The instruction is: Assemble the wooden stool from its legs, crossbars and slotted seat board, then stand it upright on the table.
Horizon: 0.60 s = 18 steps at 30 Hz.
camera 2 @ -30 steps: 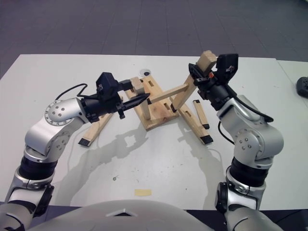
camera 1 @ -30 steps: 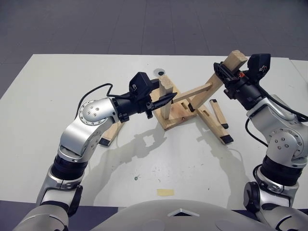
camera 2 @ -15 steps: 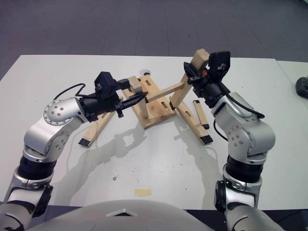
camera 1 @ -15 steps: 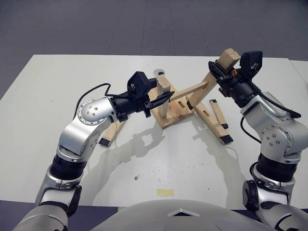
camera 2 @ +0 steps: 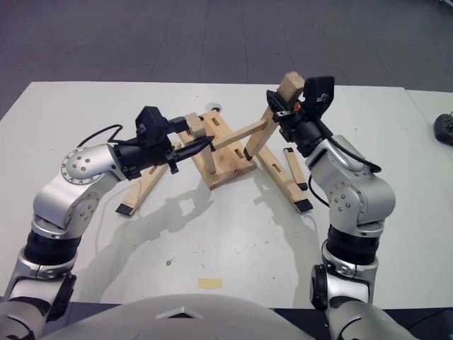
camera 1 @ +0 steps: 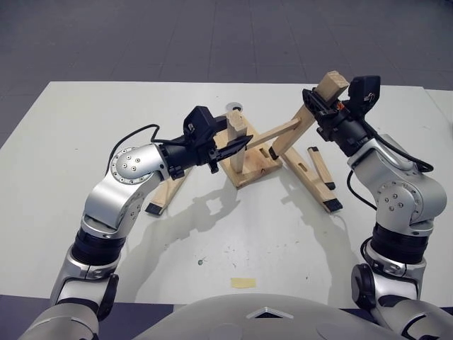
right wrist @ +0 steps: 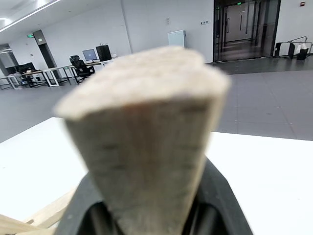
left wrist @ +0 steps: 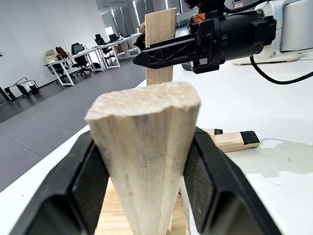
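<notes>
The slotted seat board point(camera 1: 257, 167) lies on the white table point(camera 1: 85, 127) at mid-back. A wooden leg point(camera 1: 239, 161) stands upright on it, and my left gripper point(camera 1: 241, 144) is shut on that leg just below its top. A crossbar point(camera 1: 274, 132) runs from this leg to a second, tilted leg point(camera 1: 331, 82). My right gripper point(camera 1: 316, 106) is shut on the tilted leg near its upper end. The left wrist view has the gripped leg end point(left wrist: 146, 142) between dark pads, with the right gripper point(left wrist: 195, 41) beyond it. The right wrist view has the other leg end point(right wrist: 146, 137).
Two loose wooden pieces with black feet point(camera 1: 318, 183) lie on the table right of the board. Another loose piece point(camera 1: 165, 194) lies under my left arm. A round hole point(camera 1: 233, 107) is behind the board, and a yellow tape scrap point(camera 1: 243, 282) is near the front edge.
My right gripper has carried the tilted leg to the left and farther back. The crossbar, upright leg and board have shifted left with it, and my left gripper followed.
</notes>
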{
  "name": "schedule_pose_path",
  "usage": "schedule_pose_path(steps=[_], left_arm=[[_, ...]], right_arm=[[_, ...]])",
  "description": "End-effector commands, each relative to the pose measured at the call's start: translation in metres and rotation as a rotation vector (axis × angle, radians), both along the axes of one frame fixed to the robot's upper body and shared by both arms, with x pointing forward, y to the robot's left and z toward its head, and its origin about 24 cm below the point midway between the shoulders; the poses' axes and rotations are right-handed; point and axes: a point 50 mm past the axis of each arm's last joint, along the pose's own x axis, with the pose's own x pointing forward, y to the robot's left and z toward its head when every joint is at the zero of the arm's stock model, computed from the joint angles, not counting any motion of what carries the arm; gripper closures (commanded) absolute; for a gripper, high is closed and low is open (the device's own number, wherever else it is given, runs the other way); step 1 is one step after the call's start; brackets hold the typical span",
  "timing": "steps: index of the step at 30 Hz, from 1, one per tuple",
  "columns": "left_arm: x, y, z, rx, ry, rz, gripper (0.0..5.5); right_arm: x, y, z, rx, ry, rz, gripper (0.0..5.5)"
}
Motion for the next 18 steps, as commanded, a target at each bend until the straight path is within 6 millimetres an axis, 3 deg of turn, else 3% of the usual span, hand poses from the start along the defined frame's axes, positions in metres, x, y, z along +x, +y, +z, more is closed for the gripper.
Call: schedule_pose_path(steps=[1, 7, 14, 18], left_arm=[[-0.013, -0.003, -0.027, 0.037, 0.208, -0.16, 3.47], [-0.006, 0.004, -0.025, 0.083, 0.181, -0.153, 3.47], [-0.005, 0.0, -0.027, 0.073, 0.182, -0.153, 3.47], [-0.006, -0.001, -0.027, 0.079, 0.183, -0.163, 3.47]], right_arm=[[-0.009, 0.044, -0.008, 0.149, 0.068, 0.355, 4.49], [-0.01, 0.042, -0.013, 0.146, 0.135, 0.363, 4.49], [-0.018, 0.041, -0.051, 0.033, 0.326, 0.277, 4.49], [-0.012, 0.037, -0.059, -0.084, 0.343, 0.274, 4.49]])
